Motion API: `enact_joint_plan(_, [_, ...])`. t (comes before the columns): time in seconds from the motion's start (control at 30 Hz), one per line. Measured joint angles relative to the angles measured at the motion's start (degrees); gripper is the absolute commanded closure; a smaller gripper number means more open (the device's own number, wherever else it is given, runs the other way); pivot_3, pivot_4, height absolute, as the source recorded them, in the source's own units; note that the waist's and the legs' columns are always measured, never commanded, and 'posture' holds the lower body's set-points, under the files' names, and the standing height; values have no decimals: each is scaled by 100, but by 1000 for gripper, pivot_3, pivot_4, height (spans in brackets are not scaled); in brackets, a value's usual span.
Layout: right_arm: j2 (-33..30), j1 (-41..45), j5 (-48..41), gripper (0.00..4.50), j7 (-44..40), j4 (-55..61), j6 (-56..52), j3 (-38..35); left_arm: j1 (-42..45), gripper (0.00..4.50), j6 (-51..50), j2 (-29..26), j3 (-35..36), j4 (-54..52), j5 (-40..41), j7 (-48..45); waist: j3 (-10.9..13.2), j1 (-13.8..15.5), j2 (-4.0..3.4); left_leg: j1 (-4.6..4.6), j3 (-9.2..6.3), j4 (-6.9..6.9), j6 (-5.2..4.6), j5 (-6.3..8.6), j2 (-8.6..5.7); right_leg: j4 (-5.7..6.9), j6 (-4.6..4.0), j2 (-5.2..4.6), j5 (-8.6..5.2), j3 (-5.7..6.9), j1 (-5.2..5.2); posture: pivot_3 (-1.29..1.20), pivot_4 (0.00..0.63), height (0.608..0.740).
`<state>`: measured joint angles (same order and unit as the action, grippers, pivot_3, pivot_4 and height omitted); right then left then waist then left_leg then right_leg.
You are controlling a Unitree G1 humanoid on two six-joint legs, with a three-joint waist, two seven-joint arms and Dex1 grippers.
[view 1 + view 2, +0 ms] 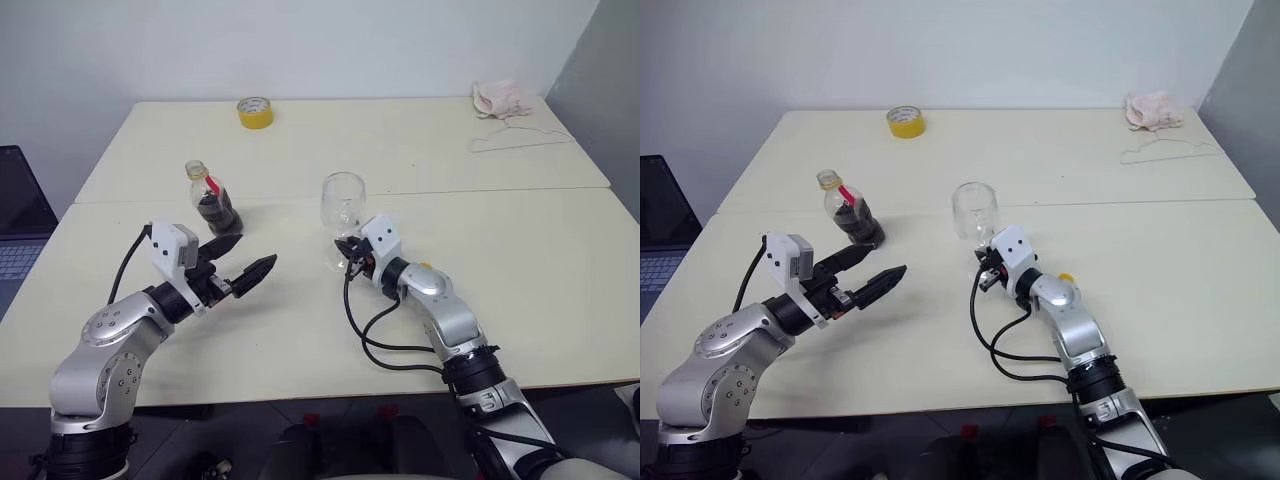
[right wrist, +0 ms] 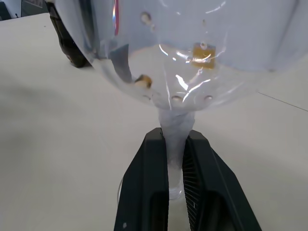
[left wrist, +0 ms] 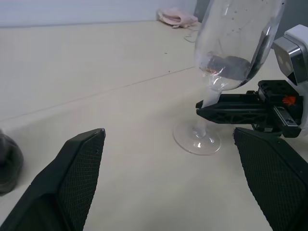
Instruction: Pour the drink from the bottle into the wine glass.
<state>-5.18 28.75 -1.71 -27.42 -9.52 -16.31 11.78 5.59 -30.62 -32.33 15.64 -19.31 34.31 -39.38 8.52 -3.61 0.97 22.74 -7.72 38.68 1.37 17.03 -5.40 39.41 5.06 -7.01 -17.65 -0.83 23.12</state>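
The wine glass [image 1: 343, 203] stands upright and empty on the table's middle. My right gripper [image 2: 175, 134] is shut on its thin stem just above the round foot [image 3: 197, 139]. The bottle [image 1: 212, 198] stands to the left of the glass, with a red strip at its neck and the dark drink [image 1: 218, 212] filling its lower half. My left gripper [image 1: 255, 251] is open and level between bottle and glass, a little nearer to me than the bottle. It holds nothing, and its fingers [image 3: 82, 163] frame the glass.
A yellow tape roll [image 1: 255, 112] lies at the far edge. A pink cloth [image 1: 503, 98] and a wire hanger [image 1: 520, 140] are at the far right. A laptop [image 1: 15, 220] sits off the table's left side. A seam [image 1: 450, 192] crosses the tabletop behind the glass.
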Motion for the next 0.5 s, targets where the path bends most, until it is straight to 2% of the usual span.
enact_joint_plan(0.43, [-67,184,-54,4348,-133,-23,-336,-28,228,0,115,61,-138,238,-99,14,-9,32,5,-7,2,1,0,0,2,1,0,1,0,-2,-4,0,150,740])
enact_joint_plan(0.5, [-83,187,-105,3614,-176,-7,-397,-34,229,0,121,61,-138,299,-122,13,-9,33,5,-7,2,1,0,0,2,1,0,1,0,-3,-4,0,150,740])
